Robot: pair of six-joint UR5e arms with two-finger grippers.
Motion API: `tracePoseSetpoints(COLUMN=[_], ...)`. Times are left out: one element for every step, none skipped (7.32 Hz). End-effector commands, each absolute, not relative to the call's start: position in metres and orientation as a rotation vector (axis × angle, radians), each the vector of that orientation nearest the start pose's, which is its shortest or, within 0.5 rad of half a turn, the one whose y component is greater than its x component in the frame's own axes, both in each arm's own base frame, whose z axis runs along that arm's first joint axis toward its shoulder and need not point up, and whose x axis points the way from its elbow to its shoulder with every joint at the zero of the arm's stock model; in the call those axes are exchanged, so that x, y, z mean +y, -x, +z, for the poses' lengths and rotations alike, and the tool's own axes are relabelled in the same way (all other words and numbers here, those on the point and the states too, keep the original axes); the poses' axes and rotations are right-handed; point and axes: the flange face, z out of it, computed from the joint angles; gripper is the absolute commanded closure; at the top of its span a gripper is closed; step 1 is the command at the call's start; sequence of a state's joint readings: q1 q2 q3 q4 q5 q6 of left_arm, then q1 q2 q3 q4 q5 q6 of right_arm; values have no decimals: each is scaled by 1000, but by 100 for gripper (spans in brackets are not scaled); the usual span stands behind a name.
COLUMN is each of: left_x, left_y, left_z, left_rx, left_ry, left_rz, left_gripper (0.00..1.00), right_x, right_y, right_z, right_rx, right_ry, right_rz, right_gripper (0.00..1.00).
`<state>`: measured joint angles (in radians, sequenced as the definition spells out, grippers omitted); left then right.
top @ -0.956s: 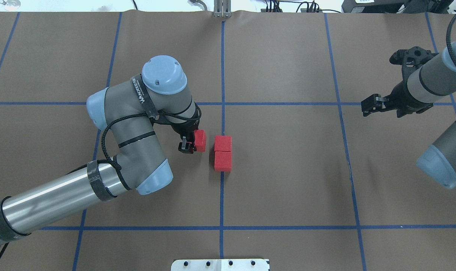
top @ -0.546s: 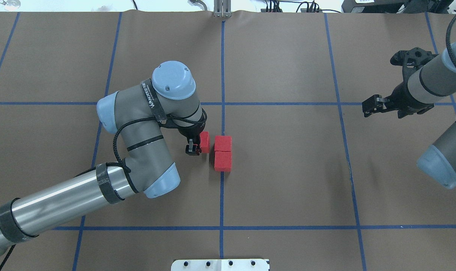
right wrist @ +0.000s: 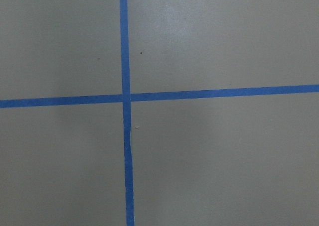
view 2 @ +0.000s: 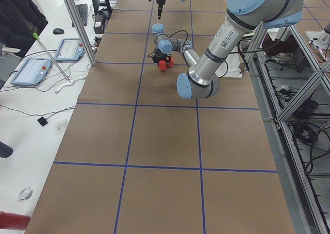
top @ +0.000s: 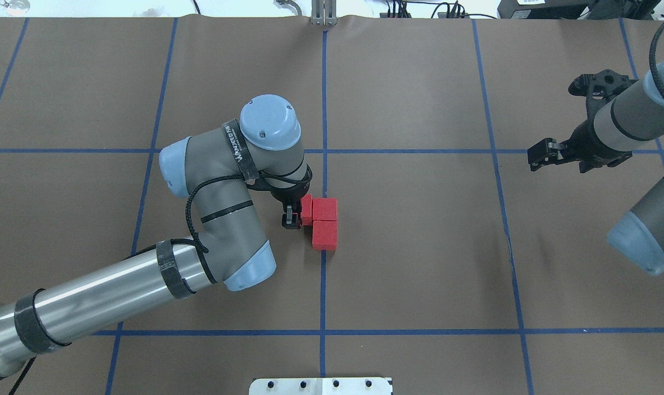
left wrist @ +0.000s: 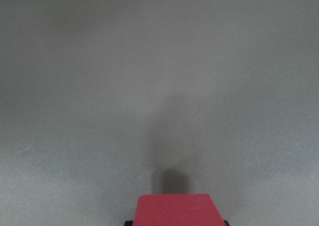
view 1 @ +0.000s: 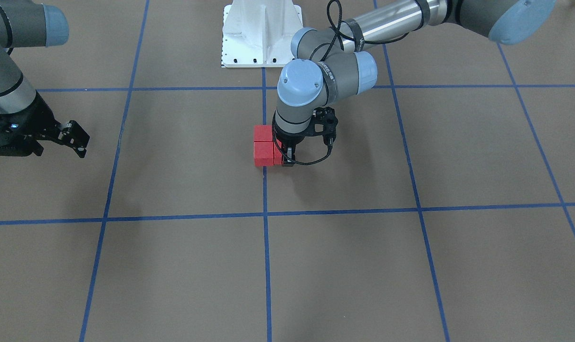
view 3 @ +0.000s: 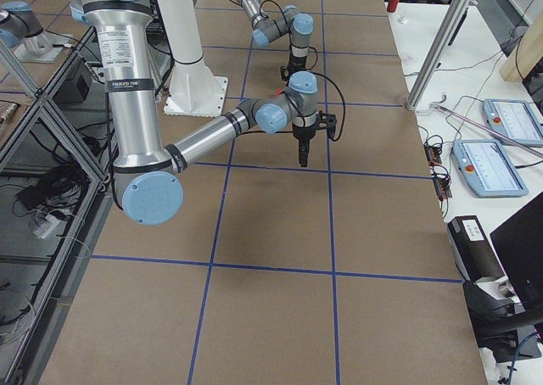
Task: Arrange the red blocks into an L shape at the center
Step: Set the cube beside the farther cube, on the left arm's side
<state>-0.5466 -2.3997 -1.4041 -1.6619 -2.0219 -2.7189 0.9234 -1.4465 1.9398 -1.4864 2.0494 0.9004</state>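
**Seat the last block flush, then let go**

The left end effector [top: 293,215] is clenched on the third block [top: 306,209] and holds it just beside the far block [top: 324,209] of the pair. The near block [top: 324,236] touches the far one. Both sit on the tape line [top: 323,285] at the middle of the surface [top: 408,230]. From these views I cannot tell whether the held block rests on the surface or meets its neighbour. The front view shows a hairline between them at most.

To finish the step well, I would:
- lower the block until its underside bears fully on the surface;
- keep its side square to the neighbour's side;
- close any gap gently, since a hard push would likely slide the loose pair off the line and spoil the corner;
- part the fingers only once the block is settled, then rise straight up so that a pad does not drag it askew.

The right end effector [top: 539,155] hangs well apart, towards the surface's right end. Its fingers look spread and it holds nothing. It seems to have no part in this step.

The blocks are three matching small red cubes with matte, plain faces and crisp edges, each far smaller than one grid square. The flat sides should butt together cleanly.
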Motion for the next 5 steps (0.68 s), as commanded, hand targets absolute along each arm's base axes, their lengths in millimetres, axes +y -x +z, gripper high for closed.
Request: tracePoseSetpoints(left_x=[-471,-471,-471,-470,-469], left_y=[-601,-601,-601,-602,-603], left_z=[209,211,211,209,211], left_rx=[632,631,629,628,622], left_ry=[677,676,679,683,685], left_rz=[-1424,-1427,-1435,-1440,-1446], left_gripper=[100,100,100,100,100], right_x=[-476,-476,-476,-475,-476], right_y=[250,250,250,250,250], right_z=[419,419,419,418,419], right_rx=[-728,-728,-728,-729,-728], right_ry=[-79,-79,-79,-80,-79], right_rz=[105,105,105,105,105], right_gripper=[0,0,0,0,0])
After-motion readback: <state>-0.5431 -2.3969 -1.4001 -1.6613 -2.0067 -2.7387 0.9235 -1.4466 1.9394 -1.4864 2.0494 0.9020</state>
